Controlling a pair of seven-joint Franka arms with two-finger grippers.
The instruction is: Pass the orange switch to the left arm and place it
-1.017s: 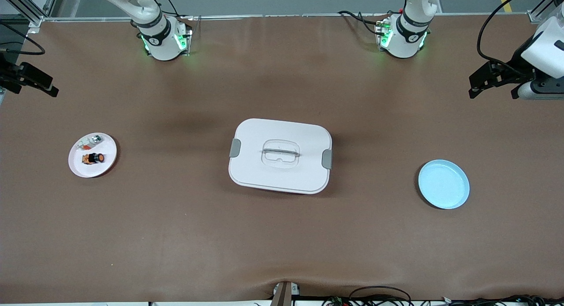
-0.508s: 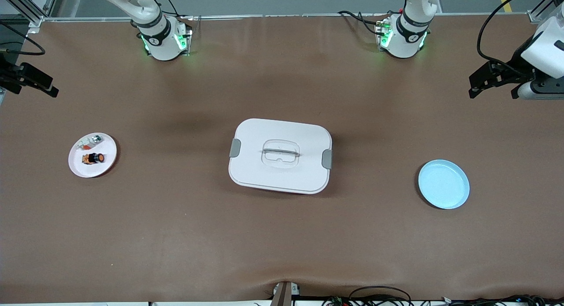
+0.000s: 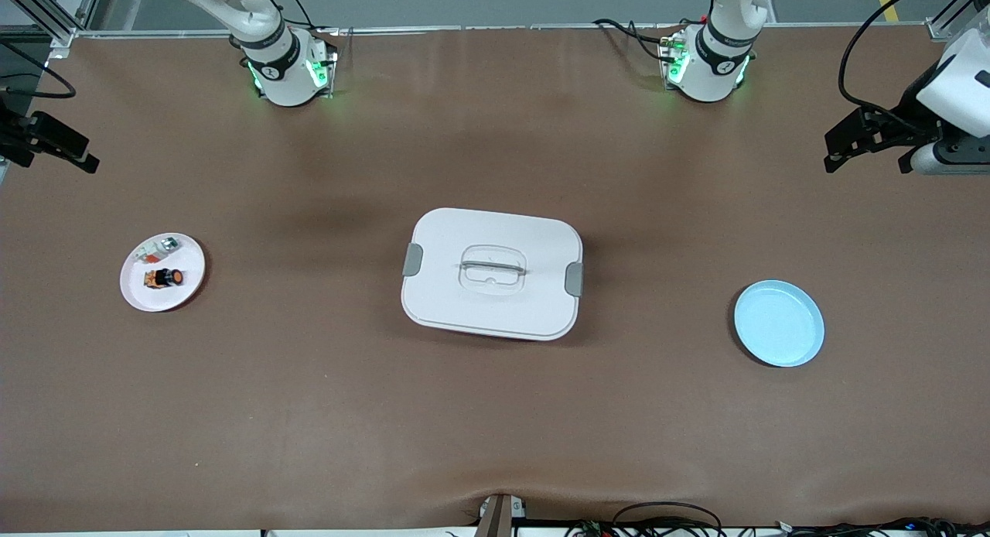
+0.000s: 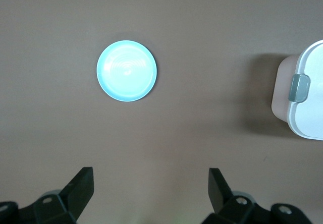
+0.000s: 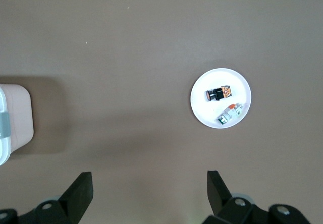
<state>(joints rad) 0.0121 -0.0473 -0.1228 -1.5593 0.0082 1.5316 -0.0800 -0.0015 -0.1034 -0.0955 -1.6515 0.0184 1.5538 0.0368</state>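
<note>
Both wrist views cut the box point(image 4: 303, 100) off at the frame's edge, showing only one end with a grey clip. In the front view the right gripper point(image 3: 54, 146) is partly cropped, and the silvery component point(image 3: 160, 248) (beside the orange switch point(image 3: 165, 278)) is too small to make out.

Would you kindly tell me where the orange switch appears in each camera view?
Front view: orange switch on the white plate, toward the right arm's end of the table.
Left wrist view: not in it.
Right wrist view: on that plate, beside a silvery component.
Shared landmark: the box.
</note>
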